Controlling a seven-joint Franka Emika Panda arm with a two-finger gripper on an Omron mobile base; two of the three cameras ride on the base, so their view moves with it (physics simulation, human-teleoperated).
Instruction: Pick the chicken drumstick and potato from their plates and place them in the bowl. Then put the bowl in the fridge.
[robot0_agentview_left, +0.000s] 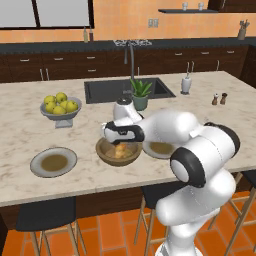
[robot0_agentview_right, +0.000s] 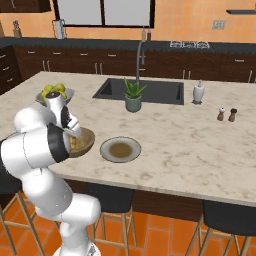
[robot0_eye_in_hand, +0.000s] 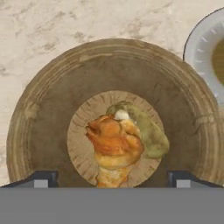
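The gripper (robot0_eye_in_hand: 112, 178) is being held directly above the wooden bowl (robot0_eye_in_hand: 52, 109), jaws spread wide and gripping nothing. The chicken drumstick (robot0_eye_in_hand: 113, 144) and the potato (robot0_eye_in_hand: 151, 133) are lying touching each other in the bowl's centre. The bowl is sitting near the counter's (robot0_agentview_left: 210, 130) front edge, between two plates (robot0_agentview_left: 53, 162) (robot0_agentview_right: 120, 149), each bare.

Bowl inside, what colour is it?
Dark brown walls with a lighter tan speckled centre; the bowl shows best in the hand view.
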